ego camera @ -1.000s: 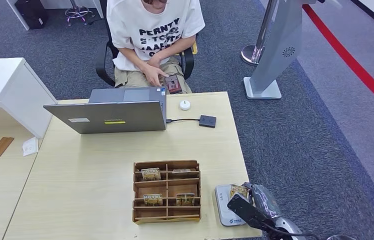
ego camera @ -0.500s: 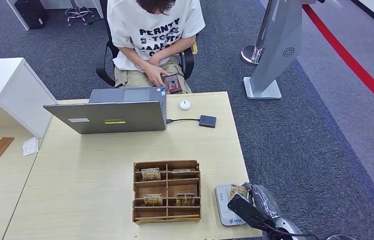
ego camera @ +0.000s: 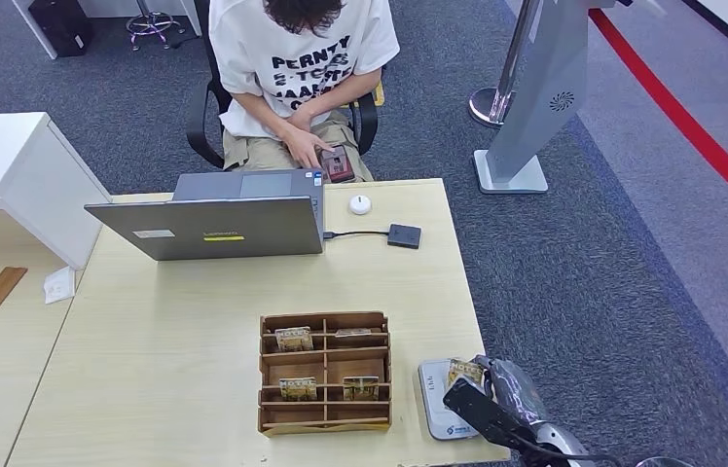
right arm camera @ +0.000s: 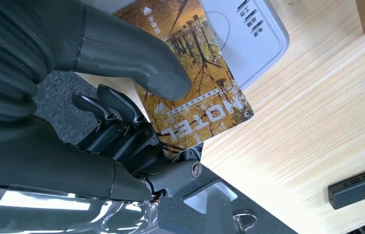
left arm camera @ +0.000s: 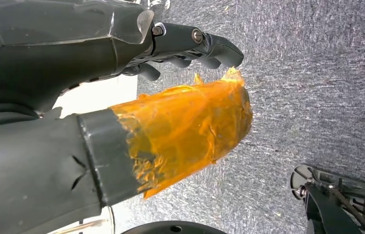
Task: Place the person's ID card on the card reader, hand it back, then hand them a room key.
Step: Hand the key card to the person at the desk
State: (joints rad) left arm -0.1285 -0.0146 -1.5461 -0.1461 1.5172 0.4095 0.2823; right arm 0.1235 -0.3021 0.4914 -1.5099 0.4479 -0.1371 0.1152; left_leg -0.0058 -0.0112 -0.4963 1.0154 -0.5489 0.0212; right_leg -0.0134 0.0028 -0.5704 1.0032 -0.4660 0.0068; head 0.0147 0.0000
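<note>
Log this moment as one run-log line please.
right hand: pinching hotel card over card reader | left hand: hanging, empty | person: seated, on phone

card reader point(ego camera: 438, 399): partly covered by right hand point(ego camera: 496, 394) | card point(right arm camera: 197, 92): side edge partly hidden under thumb | person point(ego camera: 292, 68): head cut off (top edge) | phone point(ego camera: 337, 163) screen: probably too small to be read

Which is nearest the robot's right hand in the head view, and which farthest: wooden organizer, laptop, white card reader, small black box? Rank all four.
From the right hand:
1. Card reader, directly beside it.
2. Wooden organizer, to its left.
3. Small black box, toward the table's far edge.
4. Laptop, far left.
</note>
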